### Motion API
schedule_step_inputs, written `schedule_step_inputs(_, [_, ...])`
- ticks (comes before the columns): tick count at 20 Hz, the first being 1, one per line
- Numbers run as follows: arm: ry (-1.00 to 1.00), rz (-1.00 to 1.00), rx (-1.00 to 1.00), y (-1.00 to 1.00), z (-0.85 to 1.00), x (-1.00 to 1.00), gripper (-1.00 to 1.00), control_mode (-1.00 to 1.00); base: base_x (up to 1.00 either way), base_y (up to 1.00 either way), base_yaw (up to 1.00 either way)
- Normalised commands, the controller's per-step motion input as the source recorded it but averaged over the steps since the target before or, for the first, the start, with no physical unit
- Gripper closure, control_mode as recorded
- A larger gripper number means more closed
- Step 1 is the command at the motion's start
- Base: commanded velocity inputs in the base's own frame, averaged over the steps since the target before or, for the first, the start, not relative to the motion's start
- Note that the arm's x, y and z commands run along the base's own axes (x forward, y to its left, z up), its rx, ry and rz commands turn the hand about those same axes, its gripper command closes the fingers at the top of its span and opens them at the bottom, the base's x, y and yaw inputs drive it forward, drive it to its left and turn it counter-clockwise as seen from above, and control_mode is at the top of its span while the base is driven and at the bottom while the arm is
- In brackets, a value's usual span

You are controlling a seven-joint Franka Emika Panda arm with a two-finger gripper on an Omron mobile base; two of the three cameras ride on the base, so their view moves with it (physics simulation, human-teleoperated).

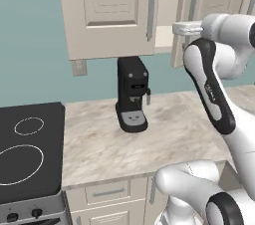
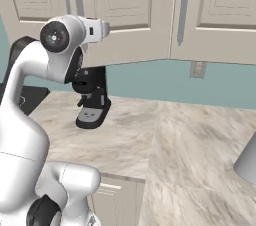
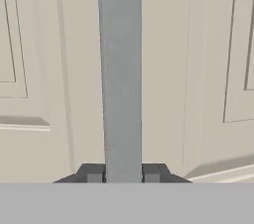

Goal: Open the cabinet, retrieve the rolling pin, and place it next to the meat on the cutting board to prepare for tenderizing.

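The claw [image 3: 123, 172] is clenched on the long vertical grey bar handle [image 3: 121, 69] of the cream-beige upper wall cabinet [image 3: 198, 69]: in the hand view its two dark finger tips [image 3: 92, 172] press against the bar from either side, low on its length, and the bar runs straight up between them to the top of the picture. Behind the bar lie the recessed panels of the cabinet's doors.

In the left base view the white arm with dark joints [image 1: 214, 89] reaches up from the lower right to the right-hand door, which stands swung out from the cabinet front, so that a strip of plain beige interior shows between it and the left door [image 1: 112, 12]. The left door is flush, its own grey bar handle [image 1: 151, 9] near its right edge.

Below the cabinet, a black coffee machine [image 1: 132, 93] stands upright on the pale marble-patterned table [image 1: 169, 139], against the teal wall. A beige wall socket [image 1: 78, 67] sits on that wall just left of the machine, under the cabinet's edge. To the left of the table is a black glass cooktop [image 1: 30, 154] with white ring markings. Beige base drawers [image 1: 107, 192] run under the table's front edge.

In the right base view a grey rounded object [image 2: 247, 162], cut off by the picture's edge, rests on the table at the far right.
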Motion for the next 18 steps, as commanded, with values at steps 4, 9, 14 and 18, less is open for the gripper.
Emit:
schedule_step_inputs(4, [0.01,0.05,0.00,-0.61,0.00,-0.74,1.00,-1.00,0.00,0.00,0.00])
schedule_step_inputs(9, [0.00,0.08,0.00,-0.71,-0.01,-0.66,1.00,-1.00,0.00,0.00,0.00])
schedule_step_inputs(14, [0.04,0.01,0.00,-0.30,-0.07,-0.18,-1.00,-1.00,0.00,0.00,0.00])
schedule_step_inputs(18, [0.03,0.00,-0.02,0.00,-0.07,-0.03,-1.00,-1.00,0.00,0.00,0.00])
